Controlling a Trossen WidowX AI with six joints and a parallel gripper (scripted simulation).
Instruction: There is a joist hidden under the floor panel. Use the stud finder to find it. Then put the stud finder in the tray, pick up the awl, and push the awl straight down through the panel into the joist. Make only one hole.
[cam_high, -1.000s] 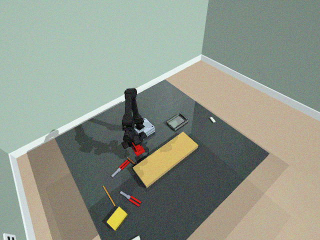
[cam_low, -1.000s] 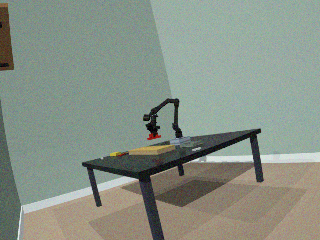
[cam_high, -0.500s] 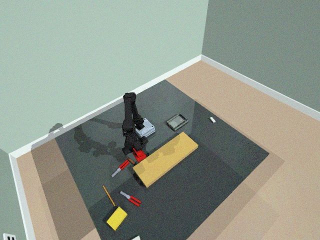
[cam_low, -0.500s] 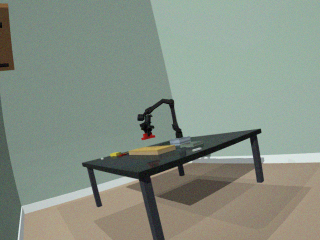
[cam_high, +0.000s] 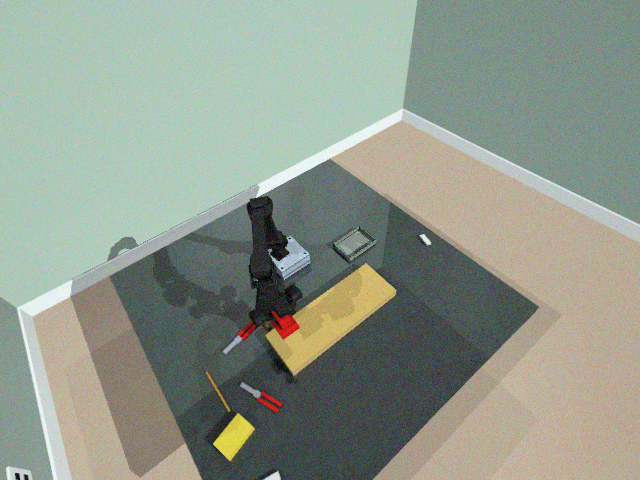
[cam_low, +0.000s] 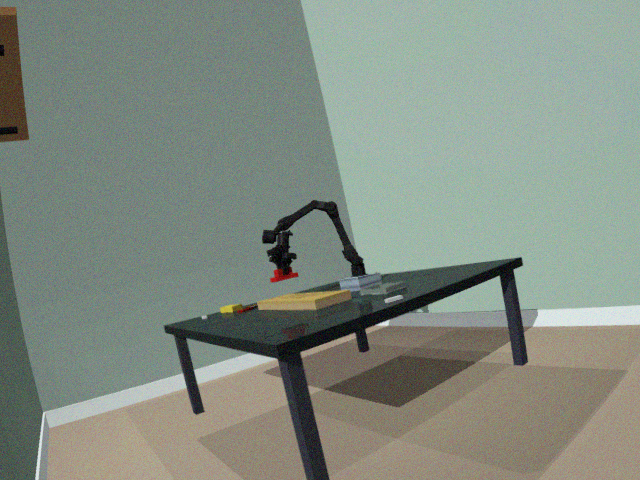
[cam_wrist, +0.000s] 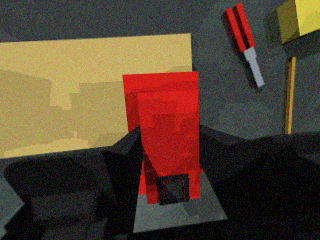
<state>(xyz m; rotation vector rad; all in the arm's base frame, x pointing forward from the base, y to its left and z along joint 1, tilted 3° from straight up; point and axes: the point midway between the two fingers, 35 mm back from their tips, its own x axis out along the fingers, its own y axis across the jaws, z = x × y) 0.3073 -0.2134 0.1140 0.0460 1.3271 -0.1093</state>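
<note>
My gripper (cam_high: 278, 313) (cam_low: 283, 270) (cam_wrist: 164, 127) is shut on the red stud finder (cam_high: 286, 327) (cam_low: 284, 276) (cam_wrist: 167, 112), holding it in the air. In the wrist view it overlaps the right end of the tan floor panel (cam_high: 336, 317) (cam_low: 294, 301) (cam_wrist: 30, 57); the exterior view shows a gap between them. The stud finder's small square window (cam_wrist: 174, 189) looks dark. The grey tray (cam_high: 342, 253) stands empty beyond the panel, near the arm's base. A small brown piece (cam_high: 266, 325), perhaps the awl's handle, shows beside the panel's end; the rest is hidden.
One red-handled tool (cam_high: 240, 336) lies left of the panel; another (cam_high: 262, 397) (cam_wrist: 242, 30) lies off its end. A thin orange stick (cam_high: 218, 391) (cam_wrist: 290, 95) and a yellow block (cam_high: 234, 436) (cam_low: 231, 308) (cam_wrist: 307, 17) lie farther out. A white piece (cam_high: 424, 239) (cam_low: 393, 298) lies beyond the tray.
</note>
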